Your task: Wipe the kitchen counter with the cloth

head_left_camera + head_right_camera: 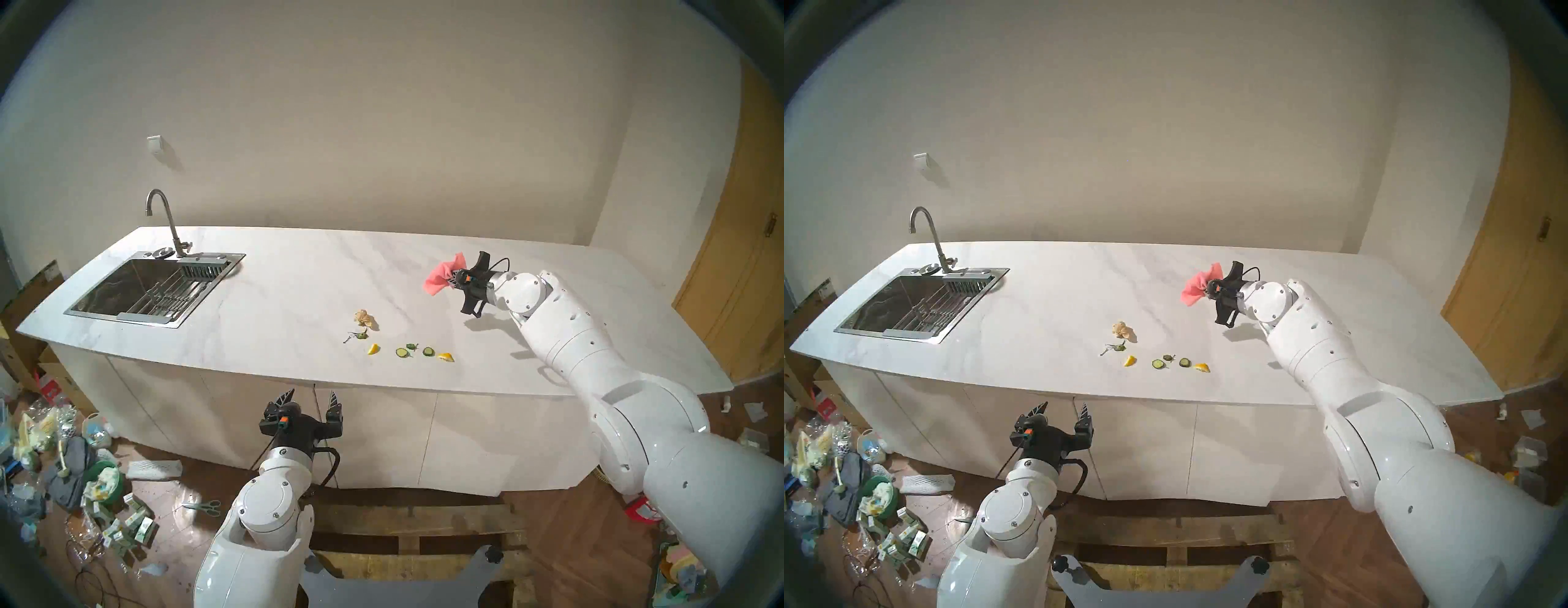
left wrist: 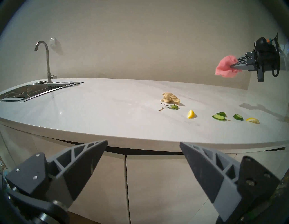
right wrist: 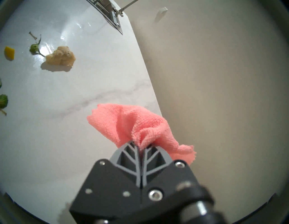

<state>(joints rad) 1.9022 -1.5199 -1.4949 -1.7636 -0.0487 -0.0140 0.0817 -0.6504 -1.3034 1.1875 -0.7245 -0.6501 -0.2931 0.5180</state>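
The cloth [image 3: 133,123], pink and soft, is hanging bunched above the counter [image 1: 297,271], looking light and floppy. The right claw [image 3: 141,144] is pinching its gathered middle, jaws fully closed; the left claw [image 2: 143,146] is waiting wide open, empty.

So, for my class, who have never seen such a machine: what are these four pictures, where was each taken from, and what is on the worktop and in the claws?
This is a robot with two white arms, each ending in a two-fingered claw. Two pictures look down from its head and are nearly alike. The other two come from cameras on its wrists.

The right gripper is shut on a pink cloth, held in the air above the white counter. The left gripper is open and empty, in front of the cabinets.

On the counter lie food scraps: a beige wad, two lemon pieces, cucumber slices and green stems. At the far left are a steel sink and a tap.
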